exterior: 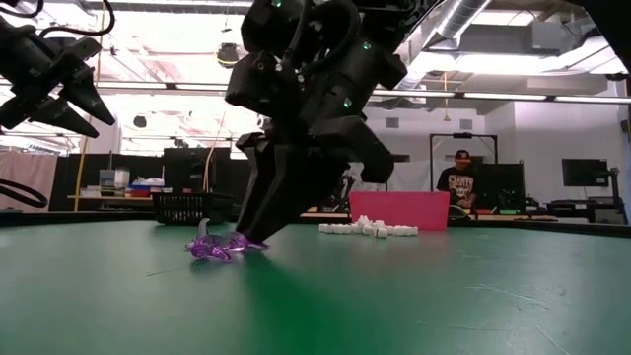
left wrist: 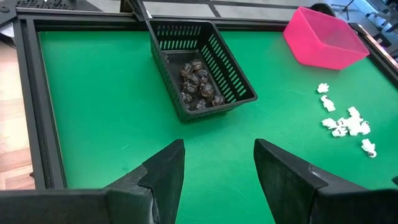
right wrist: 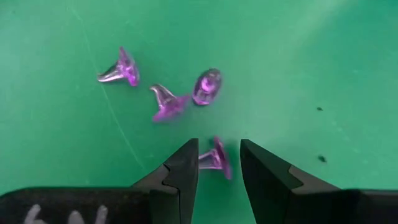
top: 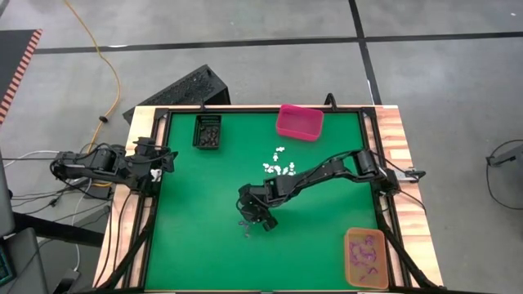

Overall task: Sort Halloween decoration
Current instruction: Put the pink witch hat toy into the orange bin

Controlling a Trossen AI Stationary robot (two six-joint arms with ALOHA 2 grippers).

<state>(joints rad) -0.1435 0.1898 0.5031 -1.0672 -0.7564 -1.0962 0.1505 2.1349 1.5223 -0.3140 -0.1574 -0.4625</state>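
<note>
Right wrist view showed four purple trinkets (right wrist: 170, 102) on the green table (right wrist: 311, 56): three lay loose in a small cluster, each of clear, glossy plastic with a flared base and a pointed tip, and a fourth purple piece (right wrist: 217, 158) sat between the dark fingers of the right gripper (right wrist: 219, 163). Those fingers stood partly open on either side of it; whether they were yet pressing it could not be told. From overhead, this gripper was near the middle of the table, tips down at the mat.

A scatter of about a dozen small white trinkets (top: 278, 166), blocky and matte, lay between the gripper and the pink bin (top: 299, 121), a smooth-walled tub at the far edge. One black bin (left wrist: 200, 68) with slatted mesh walls held roughly ten dark, rounded pieces (left wrist: 198, 84). One orange bin (top: 365, 257) at the near right corner held several purple pieces.

The left gripper (left wrist: 217, 165) waited at the left edge, its wedge-shaped fingers partly open and empty.
</note>
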